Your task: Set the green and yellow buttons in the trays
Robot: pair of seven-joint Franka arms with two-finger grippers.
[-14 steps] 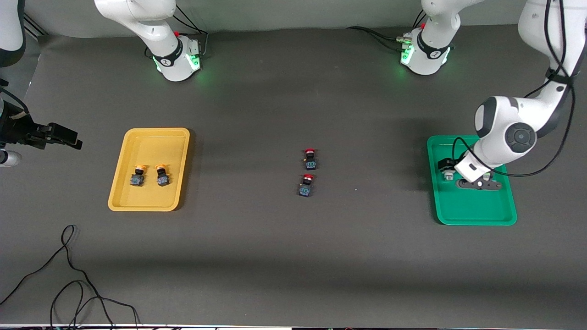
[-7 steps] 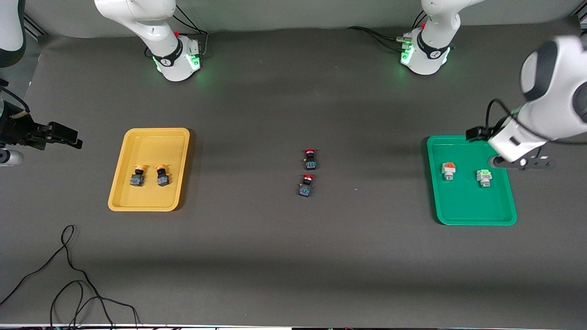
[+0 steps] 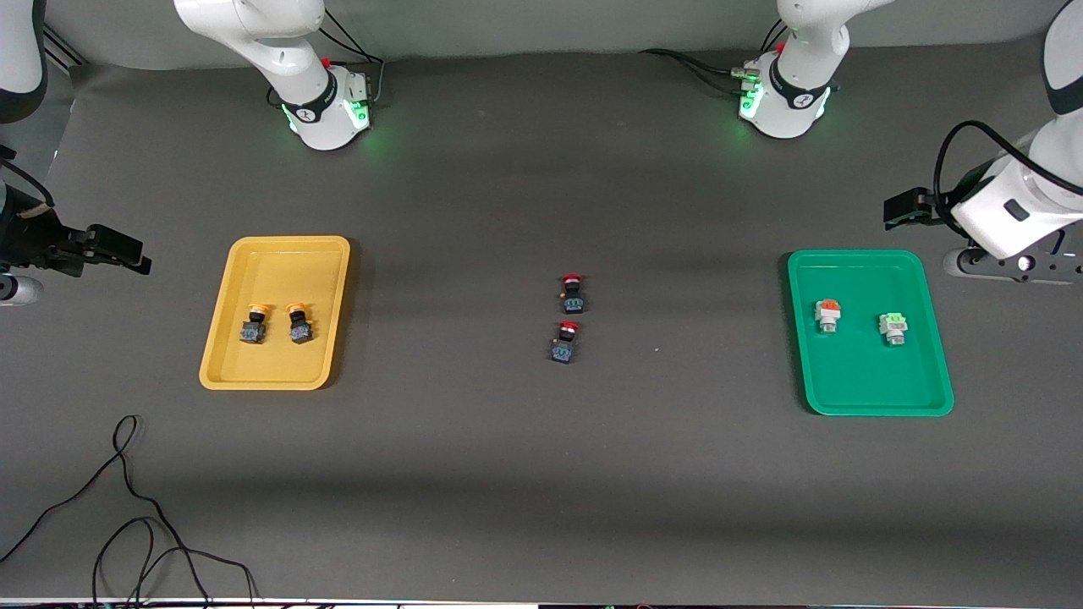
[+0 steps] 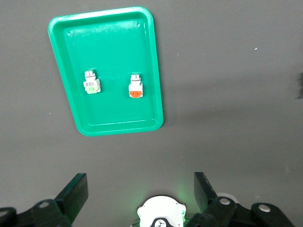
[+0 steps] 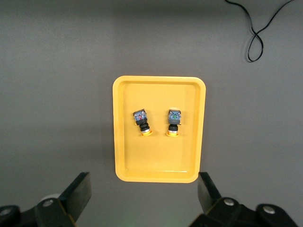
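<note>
**2 trays filled, left arm pulls clear**

2 yellow-capped buttons (image 3: pixel 275 323) lie side by side in the yellow tray (image 3: pixel 222 355). The light-green button (image 3: pixel 893 326) lies in the green tray (image 3: pixel 871 397), beside an orange-capped white button (image 3: pixel 827 315). A second ago the left gripper (image 3: pixel 1015 264) was low over that tray; now it hangs beside it over the desk (image 3: pixel 541 474), jaws wide open and empty. The right gripper (image 3: pixel 101 249) waits past the yellow tray, jaws open, holding nothing. 2 red-capped buttons (image 3: pixel 568 317) sit mid-desk. Sorting looks incomplete.
</note>
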